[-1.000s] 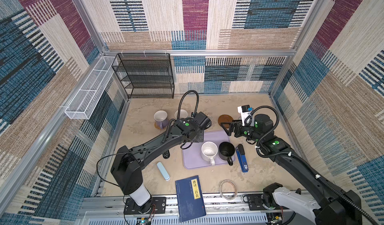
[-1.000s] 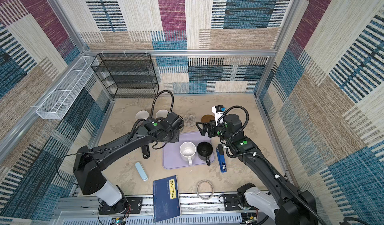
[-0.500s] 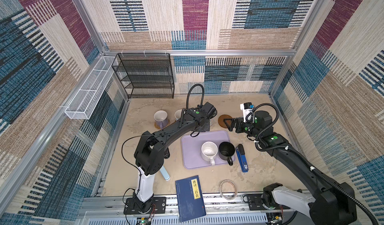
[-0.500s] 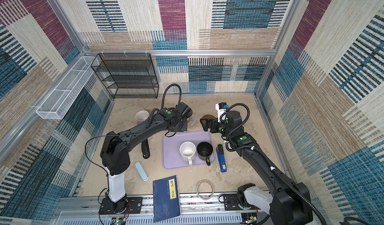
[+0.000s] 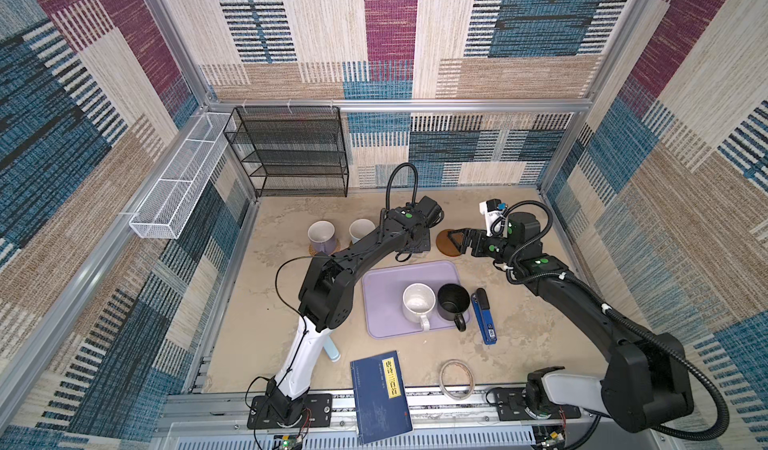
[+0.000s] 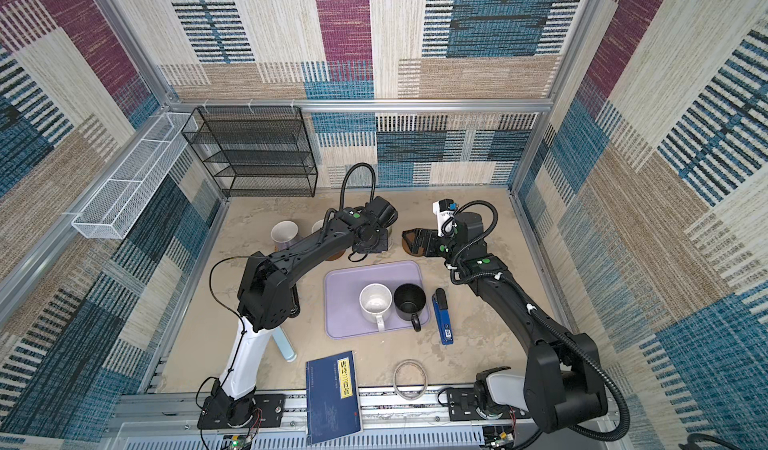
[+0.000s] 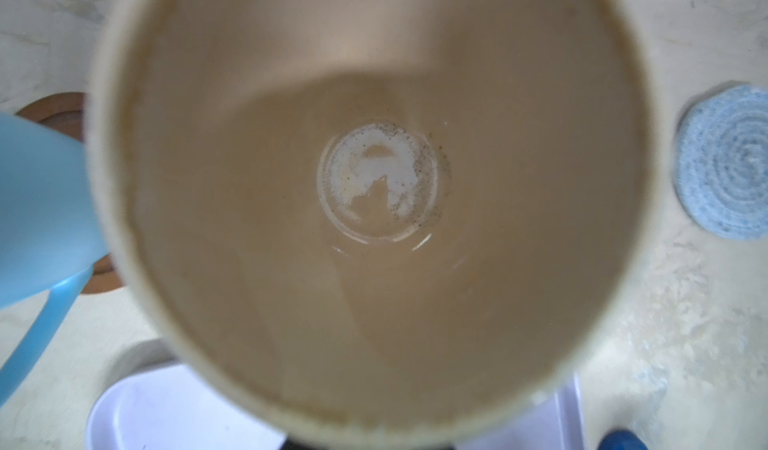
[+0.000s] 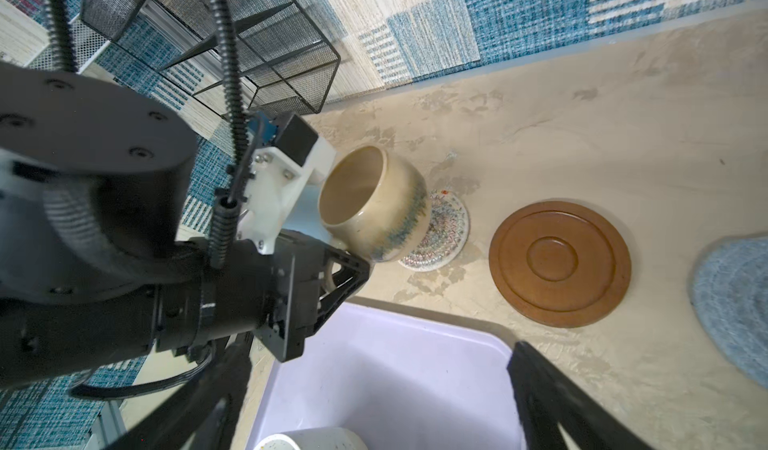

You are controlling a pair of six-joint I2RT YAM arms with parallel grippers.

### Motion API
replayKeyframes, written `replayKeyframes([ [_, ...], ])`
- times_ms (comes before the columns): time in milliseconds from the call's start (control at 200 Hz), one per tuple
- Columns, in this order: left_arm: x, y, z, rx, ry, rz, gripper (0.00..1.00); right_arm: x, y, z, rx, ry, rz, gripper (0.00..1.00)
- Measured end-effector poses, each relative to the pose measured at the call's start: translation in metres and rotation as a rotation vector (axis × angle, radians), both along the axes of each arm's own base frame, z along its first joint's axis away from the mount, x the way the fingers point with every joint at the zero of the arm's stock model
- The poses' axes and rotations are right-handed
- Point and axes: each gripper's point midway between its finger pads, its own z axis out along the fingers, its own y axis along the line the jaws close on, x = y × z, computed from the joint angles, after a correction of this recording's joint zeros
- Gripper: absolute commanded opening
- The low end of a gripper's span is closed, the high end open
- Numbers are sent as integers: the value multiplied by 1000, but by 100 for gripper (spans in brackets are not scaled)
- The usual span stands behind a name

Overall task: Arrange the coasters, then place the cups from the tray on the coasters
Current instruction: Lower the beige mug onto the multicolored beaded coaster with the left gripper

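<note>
Beige glazed mug (image 8: pixel 374 202): tilted, its base at the whitish lacy coaster (image 8: pixel 446 227), just beyond the far edge of the lilac tray (image 5: pixel 382 302). Its handle is clenched in the left end effector (image 8: pixel 332 271).

Right end effector (image 5: pixel 457 242): jaws spread wide, gripping nothing, by the brown wooden coaster (image 8: pixel 559 263) past the tray's far right corner.

On the tray: speckled white mug (image 5: pixel 417 304) and black mug (image 5: pixel 453 302), upright, side by side.
</note>
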Motion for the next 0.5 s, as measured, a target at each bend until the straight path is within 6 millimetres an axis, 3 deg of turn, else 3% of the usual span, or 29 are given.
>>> replayKeyframes([
  [501,13,-6,-29,29,22,26,0,4,7,-7,-14,-2,52,99],
])
